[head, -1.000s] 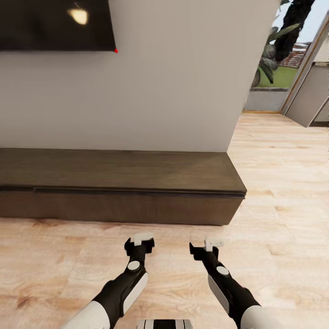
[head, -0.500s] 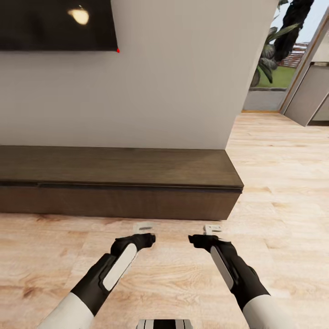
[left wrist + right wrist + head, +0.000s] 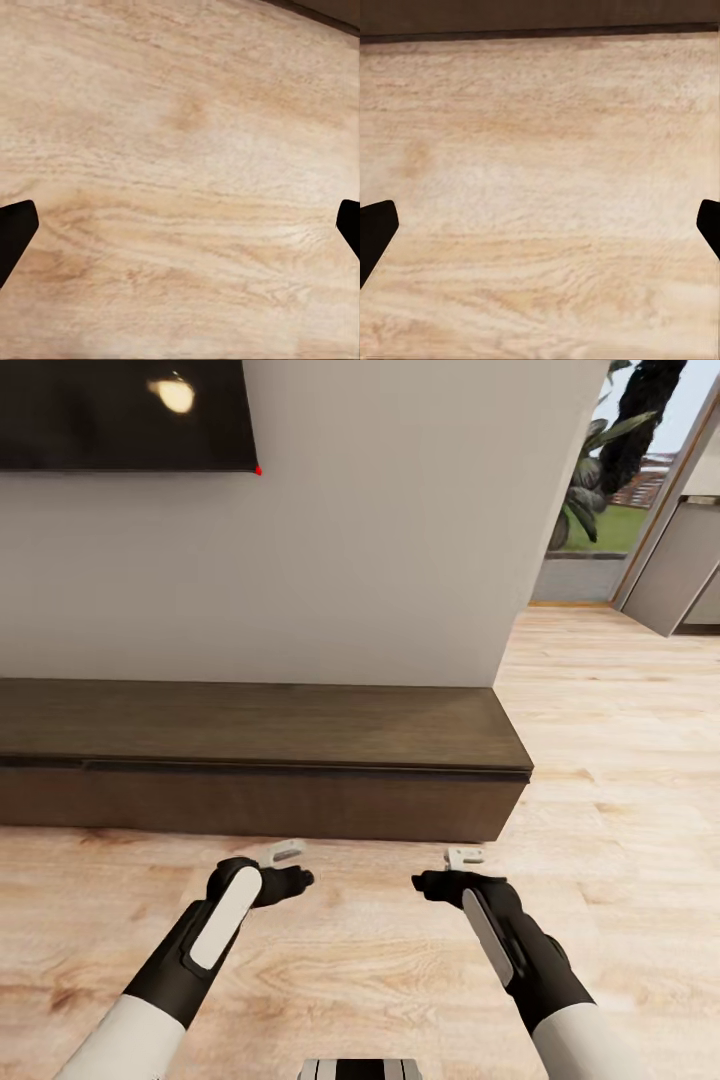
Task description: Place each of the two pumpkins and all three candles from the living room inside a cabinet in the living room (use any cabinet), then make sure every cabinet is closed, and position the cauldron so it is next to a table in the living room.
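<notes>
Cabinet and dark wall panel cut off at head view's left edge.

One cabinet, two pincers

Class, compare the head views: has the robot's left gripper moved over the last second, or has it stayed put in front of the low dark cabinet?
Yes. The left gripper has swung toward the robot's left and slightly nearer the cabinet, judged against the cabinet's front edge.

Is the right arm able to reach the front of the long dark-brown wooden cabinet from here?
Probably yes: the right gripper hangs open over bare wood-plank floor, and nothing stands between it and the cabinet.
</notes>
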You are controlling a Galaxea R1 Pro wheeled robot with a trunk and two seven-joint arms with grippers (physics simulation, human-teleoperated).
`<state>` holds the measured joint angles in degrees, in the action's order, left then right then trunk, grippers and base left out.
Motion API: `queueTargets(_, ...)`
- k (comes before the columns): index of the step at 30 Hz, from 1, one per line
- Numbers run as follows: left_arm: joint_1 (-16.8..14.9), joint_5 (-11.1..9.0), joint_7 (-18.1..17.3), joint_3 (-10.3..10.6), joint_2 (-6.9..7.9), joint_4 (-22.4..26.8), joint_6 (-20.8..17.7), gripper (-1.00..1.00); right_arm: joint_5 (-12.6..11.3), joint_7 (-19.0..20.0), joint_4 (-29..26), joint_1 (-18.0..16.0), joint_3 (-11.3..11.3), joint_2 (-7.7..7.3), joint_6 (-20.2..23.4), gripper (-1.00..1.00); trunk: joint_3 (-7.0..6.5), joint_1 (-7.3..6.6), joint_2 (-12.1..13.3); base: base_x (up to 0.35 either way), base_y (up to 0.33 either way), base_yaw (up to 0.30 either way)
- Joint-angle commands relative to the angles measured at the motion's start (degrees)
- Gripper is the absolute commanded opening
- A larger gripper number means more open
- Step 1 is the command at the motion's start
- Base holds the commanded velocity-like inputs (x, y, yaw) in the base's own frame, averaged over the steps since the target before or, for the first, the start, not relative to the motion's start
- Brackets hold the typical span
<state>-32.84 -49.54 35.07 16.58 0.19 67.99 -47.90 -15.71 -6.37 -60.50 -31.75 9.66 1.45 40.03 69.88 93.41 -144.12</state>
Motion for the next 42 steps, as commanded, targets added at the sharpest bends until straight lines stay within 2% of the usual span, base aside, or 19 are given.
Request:
queueTargets(1, -0.03, -0.57, 0.57, -0.23, 0.01, 0.09, -0.60, 1.00, -0.57, -0.59, -0.37, -0.02, 0.10, -0.01, 0.66, 1.00, 0.05, -0.01, -0.02, 0.000, 0.000, 0.000)
queueTargets(2, -0.03, -0.63, 0.61, -0.96, 0.00, 0.19, -2.03, 1.00, -0.50, -0.70, -1.03, 0.00, 0.10, -0.03, 2.02, 1.00, 0.05, -0.01, -0.02, 0.000, 0.000, 0.000)
queueTargets(5, -0.04, -0.73, 0.61, -1.32, -0.24, 0.60, -2.86, 1.00, -0.47, -0.80, -1.42, 0.00, 0.10, 0.05, 3.17, 1.00, 0.05, -0.01, -0.02, 0.000, 0.000, 0.000)
queueTargets(17, -0.05, -0.73, 0.76, -1.62, -0.28, 0.75, -4.21, 1.00, -0.86, -0.58, -3.02, -0.01, 0.18, 0.04, 4.77, 1.00, -2.61, -0.32, 0.14, -0.038, 0.000, 0.000)
queueTargets(19, -0.05, -0.73, 1.82, -1.61, -0.18, 0.76, -4.22, 1.00, -0.79, -0.58, -3.04, 0.01, 0.18, 0.04, 4.73, 1.00, -3.05, -0.37, 0.17, -0.280, 0.000, 0.000)
queueTargets(24, -0.04, -0.93, 9.34, -2.27, -0.96, 0.82, -4.20, 1.00, -0.73, -0.59, -3.07, -0.02, 0.15, 0.08, 4.71, 1.00, -4.19, -0.50, 0.23, -0.325, 0.000, 0.022)
queueTargets(26, -0.03, -0.97, 11.14, -2.36, -1.42, 0.82, -4.21, 1.00, -0.72, -0.60, -3.06, 0.00, 0.12, 0.11, 4.71, 1.00, -4.64, -0.55, 0.26, -0.337, 0.000, 0.169)
queueTargets(32, -0.03, -1.02, 12.33, -2.22, -2.01, 0.82, -4.20, 1.00, -0.72, -0.65, -3.04, -0.01, 0.10, 0.13, 4.72, 1.00, -5.98, -0.71, 0.34, -0.315, 0.000, 0.242)
queueTargets(36, -0.03, -1.00, 12.50, -2.08, -2.84, 0.82, -4.16, 1.00, -0.79, -0.66, -3.04, -0.01, 0.10, 0.07, 4.78, 1.00, -6.86, -0.81, 0.39, -0.099, 0.000, 0.267)
queueTargets(42, -0.03, -0.92, 12.56, -2.00, -3.14, 0.82, -4.18, 1.00, -0.74, -0.66, -3.03, -0.02, 0.10, 0.12, 4.79, 1.00, -8.19, -0.96, 0.48, -0.154, 0.000, 0.271)
